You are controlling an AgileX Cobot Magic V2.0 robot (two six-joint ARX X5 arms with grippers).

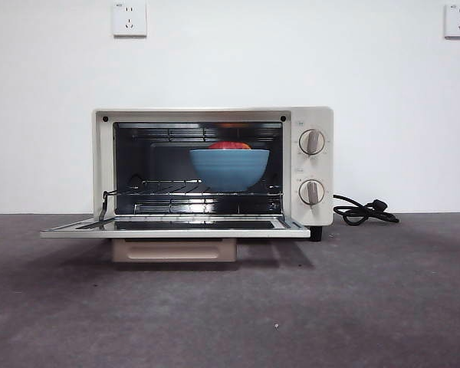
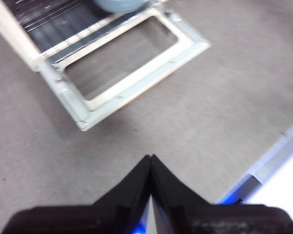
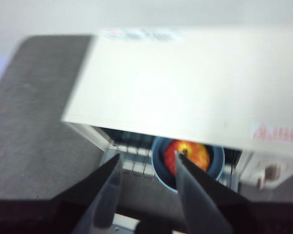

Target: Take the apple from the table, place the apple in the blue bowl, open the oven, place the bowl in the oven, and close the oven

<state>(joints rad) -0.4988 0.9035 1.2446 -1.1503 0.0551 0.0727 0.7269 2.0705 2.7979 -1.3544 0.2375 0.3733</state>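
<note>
The cream-white toaster oven [image 1: 215, 165] sits on the dark grey mottled bench [image 1: 230, 307]. Its glass door [image 1: 176, 226] is folded all the way down and lies flat, sticking out toward the front. Inside, on the wire rack [image 1: 169, 189], sits the round light-blue bowl [image 1: 229, 169], a bit toward the side with the two round knobs [image 1: 312, 142]. The small red apple [image 1: 229, 145] rests in the bowl, and only its top peeks over the rim.

So I think the only job left is to shut the door.

The left end effector [image 2: 150, 161] has its two black jaws pressed together and holds nothing. It hovers over the bare bench, with the open door [image 2: 132, 73] ahead of it and a little apart. The door's long front edge runs across its path.

The right end effector [image 3: 146, 170] has its jaws apart and is empty too. It is up high, above the oven's roof [image 3: 185, 87], and looks down at the apple [image 3: 188, 156] in the bowl [image 3: 158, 170].

The left one looks lower and better placed to reach the door's front edge, so it seems the better one to lift the door. It would need to get under that long edge and push up and back.
</note>
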